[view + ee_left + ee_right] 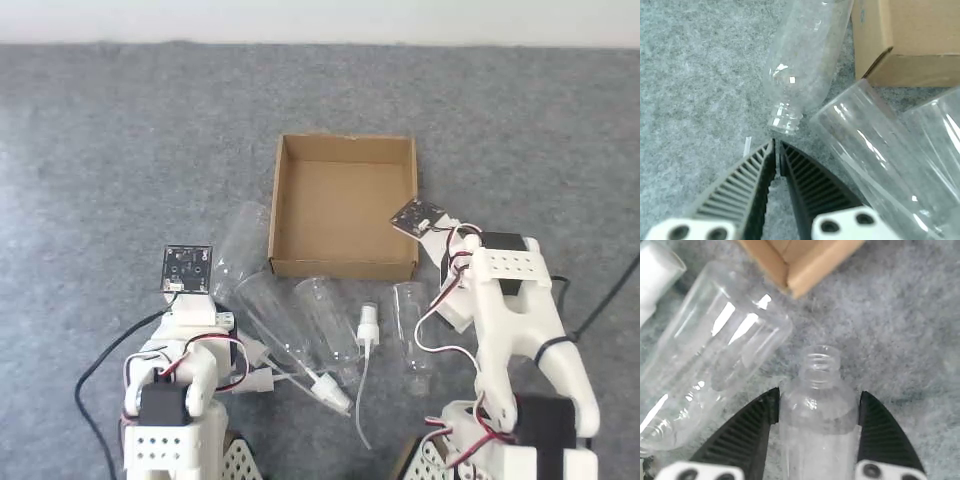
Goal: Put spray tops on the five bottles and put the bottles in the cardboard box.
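Your right gripper is part open around a bare-necked bottle, jaws at both of its shoulders. Its open mouth points at the near right corner of the cardboard box. Your left gripper is closed on nothing, tips almost touching, just short of the open neck of a second bottle, which lies at 8 o'clock from the box.

From above, a third bottle lies at 7 o'clock and a fourth bottle at 6. 1 white top sits at their near ends, and you cannot tell whether it is screwed on. A fifth bottle lies at 5 o'clock, with a loose spray top between the fourth and fifth.
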